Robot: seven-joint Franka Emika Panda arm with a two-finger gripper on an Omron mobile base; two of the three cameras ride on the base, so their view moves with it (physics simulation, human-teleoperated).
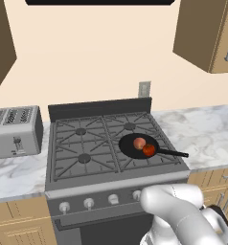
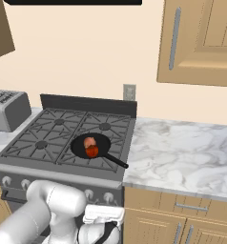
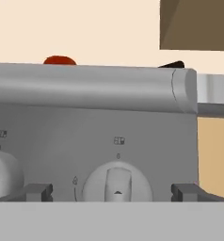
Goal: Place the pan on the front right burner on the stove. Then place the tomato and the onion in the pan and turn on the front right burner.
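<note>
A dark grey gas stove sits between white marble desk stretches, beneath wooden wall cabinets. A silver toaster stands left. The tool is released, its fingers flanking a round silver knob.

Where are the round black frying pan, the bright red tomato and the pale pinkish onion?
Round black frying pan [image 1: 129,145], left base view, bare pan floor.
Bright red tomato [image 1: 149,150], left base view, centre.
Pale pinkish onion [image 1: 139,142], left base view, centre.

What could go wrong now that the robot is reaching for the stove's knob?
The open jaws sit on either side of a knob but aren't gripping it, so they might close off-center and slip. Another knob is close beside it, so the wrong burner could light. The pan handle sticks out over the counter, where it could be knocked.
</note>
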